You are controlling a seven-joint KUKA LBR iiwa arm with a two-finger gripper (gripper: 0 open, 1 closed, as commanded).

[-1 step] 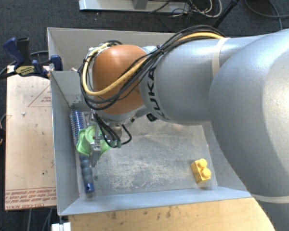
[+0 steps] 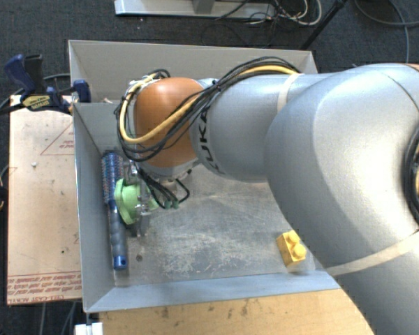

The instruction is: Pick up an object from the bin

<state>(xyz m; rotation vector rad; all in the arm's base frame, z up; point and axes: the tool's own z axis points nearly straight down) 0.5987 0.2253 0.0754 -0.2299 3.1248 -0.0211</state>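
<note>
At the left side of the grey metal bin (image 2: 195,288), close to its left wall, the gripper (image 2: 142,213) sits low over the floor beneath the arm's orange wrist cover (image 2: 164,121). Yellow and black cables (image 2: 255,66) run back from the cover along the arm. Just left of the gripper lies a small pale green rounded thing (image 2: 126,199). Whether it is within the gripper's grasp, and how wide the gripper stands, cannot be told, since the wrist hides much of it. A long slender blue thing (image 2: 116,243) runs along the left wall from mid-frame down toward the bin's lower left corner, with the green thing against it. Well apart, near the lower right corner of the bin floor, a small yellow block (image 2: 291,248) rests just beside the arm's grey body (image 2: 349,159).
</note>
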